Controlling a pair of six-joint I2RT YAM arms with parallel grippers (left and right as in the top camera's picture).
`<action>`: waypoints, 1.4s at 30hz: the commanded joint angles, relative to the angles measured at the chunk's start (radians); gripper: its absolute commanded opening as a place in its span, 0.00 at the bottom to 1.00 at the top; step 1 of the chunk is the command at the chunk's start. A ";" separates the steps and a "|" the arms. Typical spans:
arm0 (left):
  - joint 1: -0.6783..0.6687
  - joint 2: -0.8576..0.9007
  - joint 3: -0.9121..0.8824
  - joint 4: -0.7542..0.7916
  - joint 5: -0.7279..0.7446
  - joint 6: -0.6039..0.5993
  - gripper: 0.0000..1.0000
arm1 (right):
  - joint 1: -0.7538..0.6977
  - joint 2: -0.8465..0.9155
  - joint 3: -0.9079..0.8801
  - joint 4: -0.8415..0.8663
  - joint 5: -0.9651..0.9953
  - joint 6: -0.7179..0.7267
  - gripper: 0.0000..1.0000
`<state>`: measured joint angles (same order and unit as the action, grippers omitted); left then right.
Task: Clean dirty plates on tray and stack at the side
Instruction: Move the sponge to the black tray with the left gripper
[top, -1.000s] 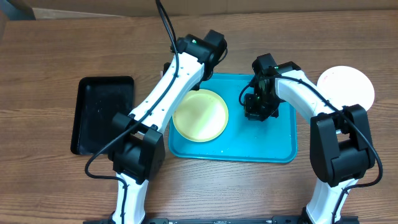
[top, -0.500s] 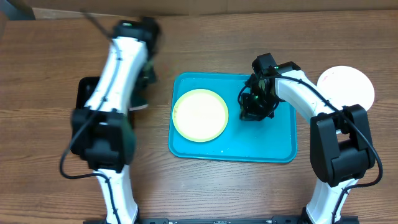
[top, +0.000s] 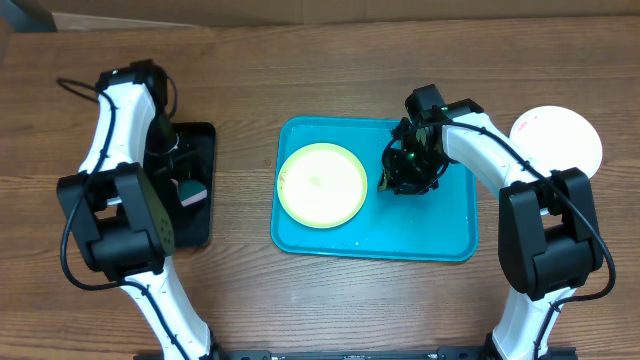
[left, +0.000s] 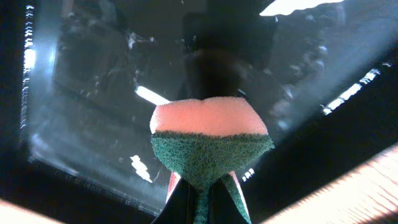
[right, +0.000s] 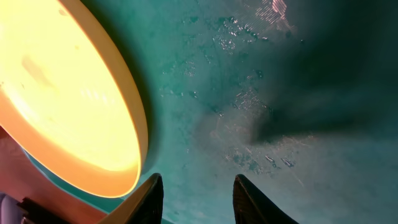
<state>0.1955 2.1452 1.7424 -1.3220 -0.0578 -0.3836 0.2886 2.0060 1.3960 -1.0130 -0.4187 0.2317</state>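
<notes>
A yellow-green plate (top: 321, 184) lies flat on the left half of the turquoise tray (top: 440, 235). My right gripper (right: 198, 193) hovers low over the tray's wet floor just right of that plate (right: 62, 93). It is open, with nothing between its fingers. A white plate (top: 557, 137) with faint smears rests on the table at the far right. My left gripper (left: 200, 186) is shut on a pink and green sponge (left: 209, 140), held over the black tray (top: 200, 225) at the left.
The black tray's floor (left: 93, 93) is wet and glossy. Water drops and specks dot the turquoise tray's floor (right: 249, 106). Bare wooden table (top: 330, 300) lies in front of both trays.
My left arm has swung from the turquoise tray's far edge leftward to the black tray, sponge still pinched. My right gripper has opened beside the yellow-green plate.
</notes>
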 joint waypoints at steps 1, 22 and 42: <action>0.038 -0.007 -0.033 0.042 0.040 0.061 0.04 | -0.002 0.007 0.011 0.003 -0.013 -0.004 0.39; 0.151 -0.008 -0.146 0.246 0.235 0.126 0.87 | -0.002 0.007 0.011 0.004 -0.010 -0.005 0.39; 0.126 -0.007 0.106 -0.023 0.240 0.103 0.04 | -0.002 0.007 0.011 0.028 -0.010 -0.004 0.39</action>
<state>0.3412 2.1448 1.9198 -1.3663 0.1802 -0.2665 0.2886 2.0060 1.3960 -0.9878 -0.4194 0.2317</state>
